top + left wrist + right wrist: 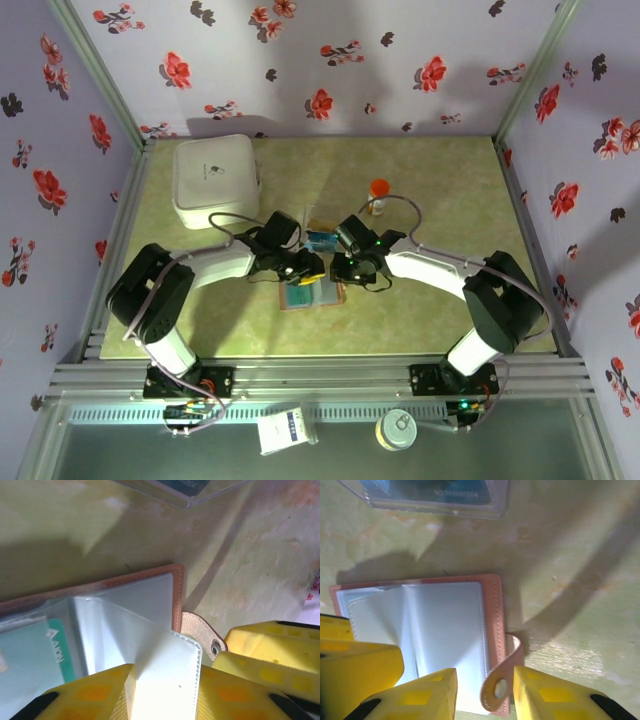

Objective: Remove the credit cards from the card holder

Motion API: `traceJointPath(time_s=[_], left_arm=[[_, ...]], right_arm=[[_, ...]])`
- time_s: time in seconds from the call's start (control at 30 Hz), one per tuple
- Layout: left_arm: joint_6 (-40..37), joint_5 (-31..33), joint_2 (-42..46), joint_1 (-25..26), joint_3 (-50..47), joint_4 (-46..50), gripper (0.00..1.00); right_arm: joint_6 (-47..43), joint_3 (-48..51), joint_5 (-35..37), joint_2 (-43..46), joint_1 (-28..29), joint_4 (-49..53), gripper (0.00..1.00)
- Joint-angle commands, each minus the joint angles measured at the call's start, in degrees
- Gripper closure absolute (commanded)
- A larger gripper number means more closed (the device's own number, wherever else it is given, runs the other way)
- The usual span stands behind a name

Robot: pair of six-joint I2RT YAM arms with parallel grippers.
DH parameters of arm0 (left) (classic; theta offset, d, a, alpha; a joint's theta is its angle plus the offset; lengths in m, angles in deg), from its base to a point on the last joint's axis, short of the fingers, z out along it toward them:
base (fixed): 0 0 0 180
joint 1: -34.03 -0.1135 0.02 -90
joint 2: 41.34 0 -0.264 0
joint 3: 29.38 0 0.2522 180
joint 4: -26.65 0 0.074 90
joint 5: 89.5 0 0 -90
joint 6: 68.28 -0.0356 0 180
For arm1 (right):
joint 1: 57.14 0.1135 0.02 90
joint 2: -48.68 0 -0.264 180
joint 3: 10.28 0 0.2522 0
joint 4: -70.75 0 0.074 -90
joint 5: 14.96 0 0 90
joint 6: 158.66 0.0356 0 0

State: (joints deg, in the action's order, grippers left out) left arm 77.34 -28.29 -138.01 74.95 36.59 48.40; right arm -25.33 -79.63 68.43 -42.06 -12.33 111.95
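From above, two arms bend inward over the counter [440, 320]. It carries one white box [215, 180], one orange-capped bottle [378, 195], and one clear tray [309, 232] holding one blue card [323, 241]. It also carries one brown wallet [325, 297], lying open at the front middle just below the tray, with one teal card [300, 297] showing inside. The left hand [308, 268] and right hand [347, 270] meet nose to nose over the wallet's far edge. The left wrist view shows the wallet's clear sleeves, the teal card tucked into one. A sleeve page rises between the left hand's yellow fingers [95, 695]; I cannot tell whether it is pinched. The right wrist view shows pale inner panels, a stitched brown border and one snap strap [500, 680]. The strap curls up between the right hand's parted fingers [555, 695], which grasp nothing.
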Motion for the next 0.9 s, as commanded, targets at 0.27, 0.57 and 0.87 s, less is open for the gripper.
traceJointPath(time_s=[0.27,0.57,0.87], left_arm=[[0.0,-1.6,-5.4,1.7,4.5,1.2,0.6],[-2.6,-1.1,-5.4,2.1,7.0,4.6,0.54],[-6.3,2.6,-1.6,1.1,9.2,10.9,0.55]], right_arm=[[-2.6,0.5,1.1,-2.6,-1.6,2.2,0.65],[-2.1,1.8,-1.6,-4.6,-2.6,-1.4,0.71],[-1.0,3.4,-3.6,-5.5,-3.3,-4.5,0.79]])
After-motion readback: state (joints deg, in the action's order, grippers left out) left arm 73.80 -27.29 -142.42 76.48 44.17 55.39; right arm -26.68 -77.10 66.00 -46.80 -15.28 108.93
